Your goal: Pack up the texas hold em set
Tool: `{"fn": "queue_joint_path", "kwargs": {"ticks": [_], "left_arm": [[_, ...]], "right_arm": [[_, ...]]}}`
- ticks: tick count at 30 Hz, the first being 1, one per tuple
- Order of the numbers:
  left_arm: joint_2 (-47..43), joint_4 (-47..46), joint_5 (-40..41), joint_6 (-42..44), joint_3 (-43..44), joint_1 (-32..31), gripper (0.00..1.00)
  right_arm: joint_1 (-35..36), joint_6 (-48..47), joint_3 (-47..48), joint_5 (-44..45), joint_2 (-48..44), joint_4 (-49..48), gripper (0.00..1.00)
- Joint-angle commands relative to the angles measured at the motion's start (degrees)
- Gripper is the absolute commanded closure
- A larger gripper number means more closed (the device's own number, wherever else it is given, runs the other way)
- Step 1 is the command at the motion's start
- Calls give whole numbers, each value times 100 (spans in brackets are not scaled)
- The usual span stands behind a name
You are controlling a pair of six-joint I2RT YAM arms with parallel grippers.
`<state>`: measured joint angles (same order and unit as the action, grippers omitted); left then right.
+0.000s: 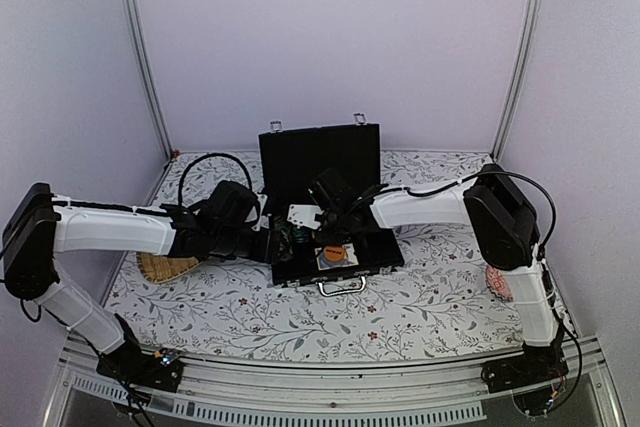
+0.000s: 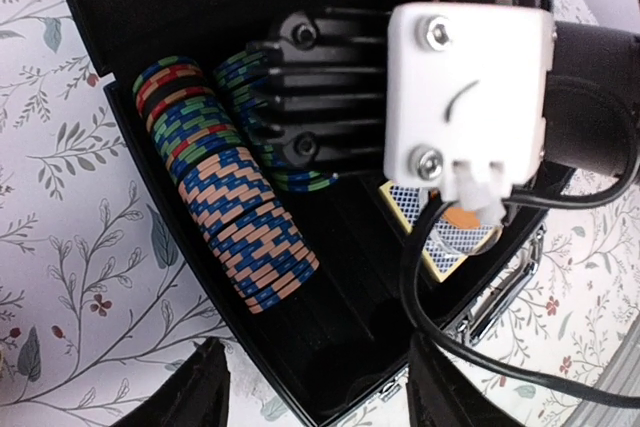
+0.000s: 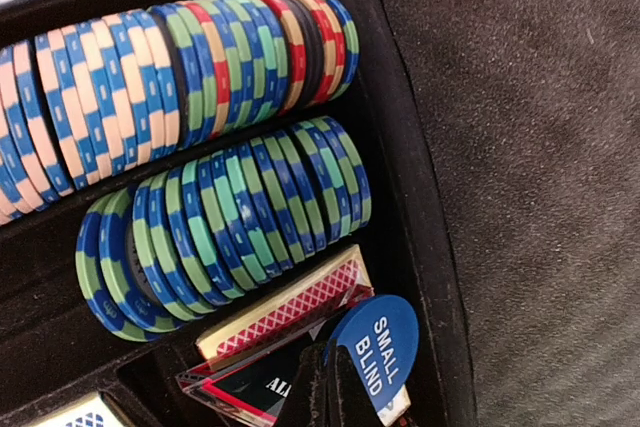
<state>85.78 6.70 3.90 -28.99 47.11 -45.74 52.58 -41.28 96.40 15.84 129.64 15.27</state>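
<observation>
Open case [image 1: 320, 155] lies long axis left-right, handle [image 1: 342, 286] on its near side; above it, left claw [image 2: 316, 389] released, right claw [image 3: 325, 387] clenched.

Black case [image 1: 330, 162], blue-green and peach-blue striped chips [image 3: 230, 217], floral-print table [image 1: 250, 307].

I found the black case [image 1: 300, 162] lying open, its lid upright at the far side and its silver handle [image 1: 342, 286] toward the near edge. In the tray, one row of chips [image 3: 190, 77] stood on edge, peach-and-blue, then blue-green with some red. A second row [image 3: 230, 227] beside it was blue-green. Next to that lay a red-backed card deck [image 3: 290, 309]. A blue disc [image 3: 375, 352] marked SMALL BLIND stood tilted just beside the deck. An orange disc [image 1: 333, 252] lay near the handle.
</observation>
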Motion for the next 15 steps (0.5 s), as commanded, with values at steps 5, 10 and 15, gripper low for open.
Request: {"fn": "queue_joint_path", "kwargs": {"ticks": [5, 10, 15], "left_arm": [[-58, -154, 5, -17, -114, 99, 39], [-69, -151, 11, -8, -130, 109, 39], [-70, -167, 1, -26, -141, 123, 39]], "right_arm": [[127, -404, -687, 727, -434, -583, 97], [138, -486, -1114, 752, -738, -793, 97], [156, -422, -1323, 603, -993, -805, 97]]}}
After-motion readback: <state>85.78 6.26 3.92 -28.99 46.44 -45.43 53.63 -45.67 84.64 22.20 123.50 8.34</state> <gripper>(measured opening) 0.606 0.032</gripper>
